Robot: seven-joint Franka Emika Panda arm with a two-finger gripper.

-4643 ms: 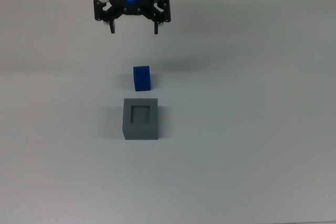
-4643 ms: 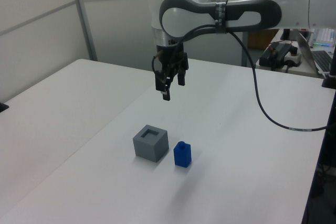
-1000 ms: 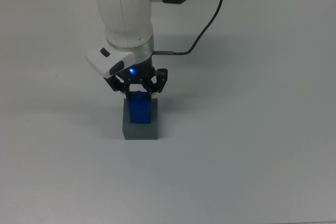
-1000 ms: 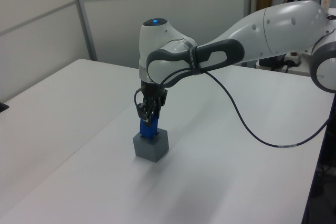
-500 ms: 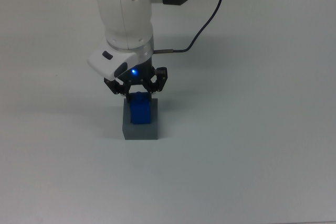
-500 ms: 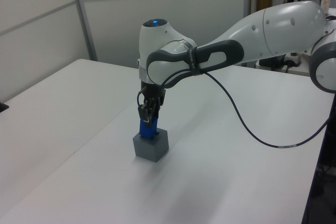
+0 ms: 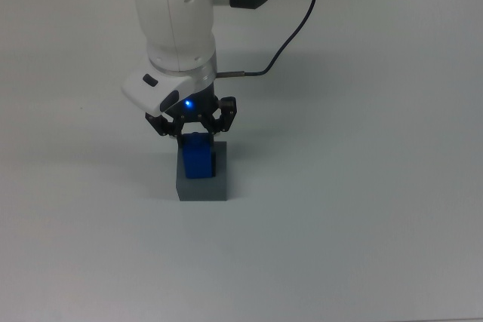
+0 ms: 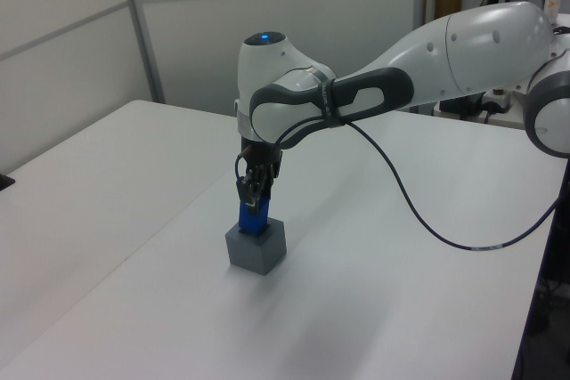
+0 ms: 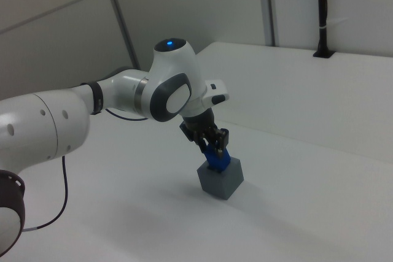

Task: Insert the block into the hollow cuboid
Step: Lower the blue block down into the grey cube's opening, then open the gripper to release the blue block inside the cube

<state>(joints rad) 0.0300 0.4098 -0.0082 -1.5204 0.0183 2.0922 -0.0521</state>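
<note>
Cuboid: grey, on the desk near its middle, well away from every edge.
Block: blue, held at the mouth of the cuboid's recess, not yet down in it.
Gripper: directly over the block, fingers clenched on its top.

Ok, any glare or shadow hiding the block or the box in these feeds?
Top view: light is even, the block and box are clear, and only the arm's blue LED glows above. Left view: a soft shadow lies beside the box, hiding nothing. Right view: the block reads fine.
</note>
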